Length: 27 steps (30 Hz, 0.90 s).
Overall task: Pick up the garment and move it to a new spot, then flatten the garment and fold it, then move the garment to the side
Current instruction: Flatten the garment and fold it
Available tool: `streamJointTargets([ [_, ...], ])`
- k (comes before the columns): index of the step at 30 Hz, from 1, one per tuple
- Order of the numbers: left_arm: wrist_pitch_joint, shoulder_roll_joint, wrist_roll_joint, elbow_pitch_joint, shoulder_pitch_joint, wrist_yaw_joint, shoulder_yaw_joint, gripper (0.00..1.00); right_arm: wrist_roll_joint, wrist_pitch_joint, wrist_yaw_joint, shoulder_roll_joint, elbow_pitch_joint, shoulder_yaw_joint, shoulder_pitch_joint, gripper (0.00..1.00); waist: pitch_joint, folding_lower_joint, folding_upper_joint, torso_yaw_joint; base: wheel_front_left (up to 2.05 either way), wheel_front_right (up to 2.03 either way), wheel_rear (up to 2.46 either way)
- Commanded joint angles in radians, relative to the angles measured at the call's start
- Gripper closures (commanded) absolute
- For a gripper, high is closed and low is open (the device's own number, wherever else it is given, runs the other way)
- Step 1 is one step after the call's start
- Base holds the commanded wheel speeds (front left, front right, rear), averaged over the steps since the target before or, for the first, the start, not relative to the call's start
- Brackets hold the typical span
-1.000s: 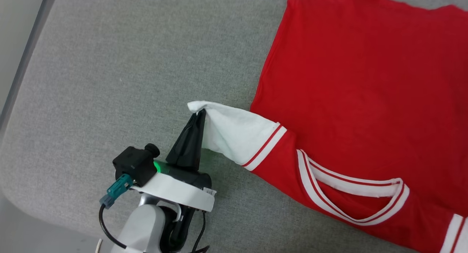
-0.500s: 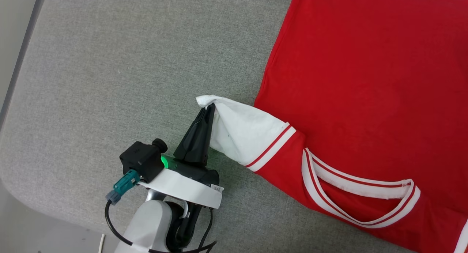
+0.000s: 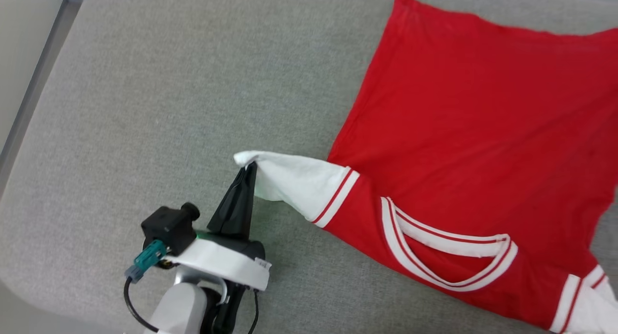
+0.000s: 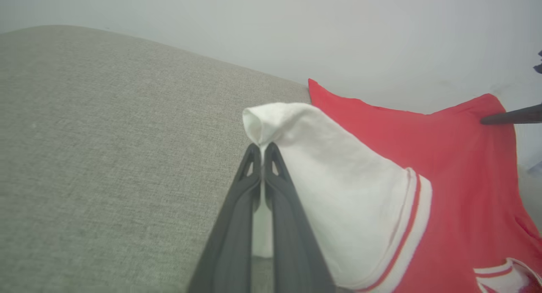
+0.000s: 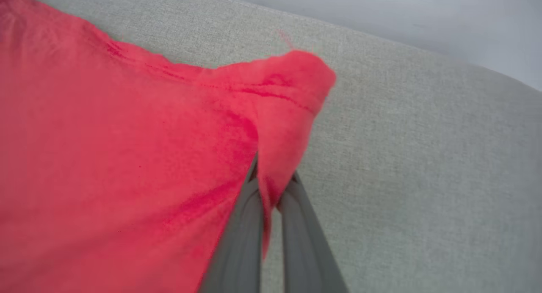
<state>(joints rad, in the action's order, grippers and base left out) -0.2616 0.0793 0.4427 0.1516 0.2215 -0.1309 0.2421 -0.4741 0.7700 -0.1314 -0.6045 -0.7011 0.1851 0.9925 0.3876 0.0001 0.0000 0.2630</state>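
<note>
Red garment (image 3: 458, 131) is spread out on the grey bench (image 3: 145, 107). Left gripper (image 3: 249, 169) has its fingers pinched tight on the white sleeve tip, holding it raised. Right gripper (image 5: 273, 185) fingers are clamped on a red hem corner.

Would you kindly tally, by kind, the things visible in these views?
Garment: 1, the red and white garment
Tools: 2, the left tool and the right tool, each shut on the garment
Surface: 1, the grey padded surface
Total: 4
</note>
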Motion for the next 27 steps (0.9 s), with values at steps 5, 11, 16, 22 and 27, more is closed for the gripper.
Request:
streamJointTargets([
  [5,-0.005,0.022,0.005,0.027,-0.051,0.001,-0.03,1.0,-0.038,-0.021,0.001,-0.029,0.067,0.006,-0.106,1.0,-0.128,-0.0001,0.0,-0.098,0.0,0.0,0.0],
  [11,-0.005,0.043,0.013,0.059,-0.11,0.001,-0.069,1.0,-0.079,-0.053,0.001,-0.027,0.152,-0.017,-0.278,1.0,-0.222,-0.0001,0.0,-0.189,0.0,0.0,0.0],
  [16,-0.005,0.064,0.022,0.096,-0.149,0.0,-0.093,1.0,-0.092,-0.07,0.001,-0.005,0.221,-0.064,-0.456,1.0,-0.281,-0.0001,0.0,-0.259,0.0,0.0,0.0],
  [22,-0.005,0.08,0.036,0.127,-0.201,0.003,-0.115,1.0,-0.088,-0.105,0.001,0.047,0.312,-0.156,-0.714,1.0,-0.343,-0.0001,0.0,-0.317,0.0,0.0,0.0],
  [27,-0.001,0.089,0.046,0.141,-0.231,0.006,-0.123,1.0,-0.069,-0.119,0.001,0.115,0.381,-0.223,-0.869,1.0,-0.371,-0.0001,0.0,-0.348,0.0,0.0,0.0],
])
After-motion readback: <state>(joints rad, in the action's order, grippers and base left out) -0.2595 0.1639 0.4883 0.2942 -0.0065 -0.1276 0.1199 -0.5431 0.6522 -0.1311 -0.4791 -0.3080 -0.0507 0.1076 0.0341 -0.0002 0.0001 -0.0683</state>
